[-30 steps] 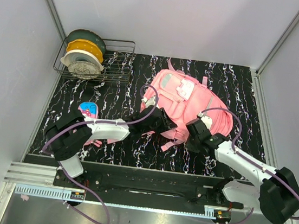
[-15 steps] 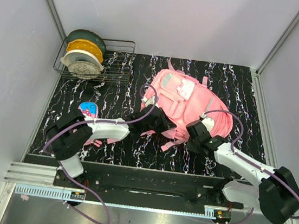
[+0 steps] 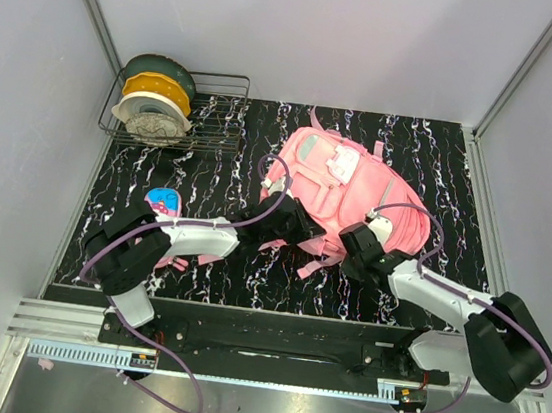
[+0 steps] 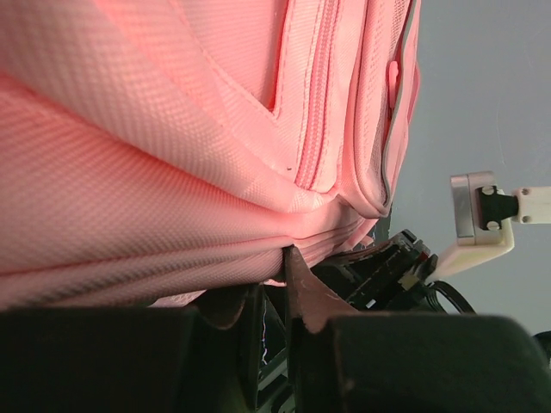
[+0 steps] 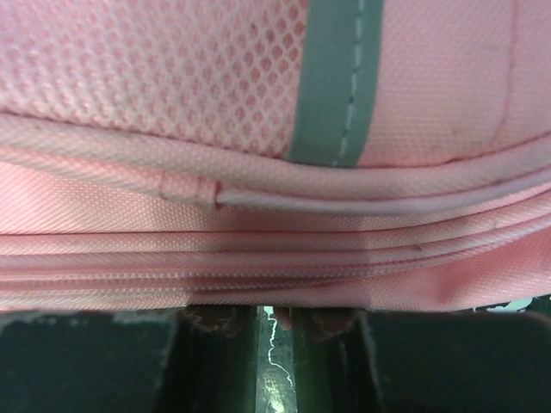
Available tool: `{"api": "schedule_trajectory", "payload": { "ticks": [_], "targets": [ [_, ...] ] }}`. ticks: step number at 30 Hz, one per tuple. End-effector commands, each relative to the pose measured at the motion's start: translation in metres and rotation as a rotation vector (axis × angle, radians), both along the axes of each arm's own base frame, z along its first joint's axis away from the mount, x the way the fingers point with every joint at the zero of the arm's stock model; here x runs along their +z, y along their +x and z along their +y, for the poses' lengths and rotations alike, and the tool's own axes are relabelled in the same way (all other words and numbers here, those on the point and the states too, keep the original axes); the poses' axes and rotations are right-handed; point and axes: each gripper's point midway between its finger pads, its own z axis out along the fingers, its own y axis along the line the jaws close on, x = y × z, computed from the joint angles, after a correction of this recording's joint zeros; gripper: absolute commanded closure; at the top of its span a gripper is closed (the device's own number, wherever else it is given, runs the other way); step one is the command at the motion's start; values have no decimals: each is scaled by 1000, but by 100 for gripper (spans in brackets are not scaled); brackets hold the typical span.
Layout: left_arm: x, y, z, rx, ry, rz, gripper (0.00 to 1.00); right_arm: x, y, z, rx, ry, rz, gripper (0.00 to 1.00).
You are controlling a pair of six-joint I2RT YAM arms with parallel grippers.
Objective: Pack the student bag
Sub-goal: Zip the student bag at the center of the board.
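Observation:
The student bag (image 3: 350, 180) is a large pink backpack lying flat on the dark marbled table (image 3: 443, 157). My left gripper (image 3: 305, 232) is at its near-left bottom edge. In the left wrist view the bag (image 4: 172, 129) fills the frame and the left gripper (image 4: 274, 267) is nearly shut, its tips pinching the lowest fold of fabric. My right gripper (image 3: 354, 244) is at the near-right edge. There the bag (image 5: 172, 86) lies over the tips of the right gripper (image 5: 271, 317), which stands slightly open, table showing in the gap.
A small pink-and-blue pencil case (image 3: 163, 200) lies on the left beside the left arm. A wire rack (image 3: 217, 109) with several dishes stands at the back left. A loose pink strap (image 3: 314, 265) lies between the two grippers. Grey walls bound the table.
The right gripper has parted its jaws and its arm has shifted a little left along the bag's edge. The left gripper has closed onto the bag's fabric and stayed in place.

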Motion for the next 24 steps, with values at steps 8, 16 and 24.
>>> {"api": "schedule_trajectory", "payload": {
  "ticks": [8, 16, 24],
  "targets": [
    [32, 4, -8, -55, -60, -96, 100, 19, 17, 2, 35, -39, -56, 100],
    [34, 36, 56, 44, 115, -159, 100, 52, 2, -13, 43, -59, -61, 100],
    [58, 72, 117, 100, 210, -227, 100, 45, -14, -14, 47, -40, 3, 100]
  ]
}}
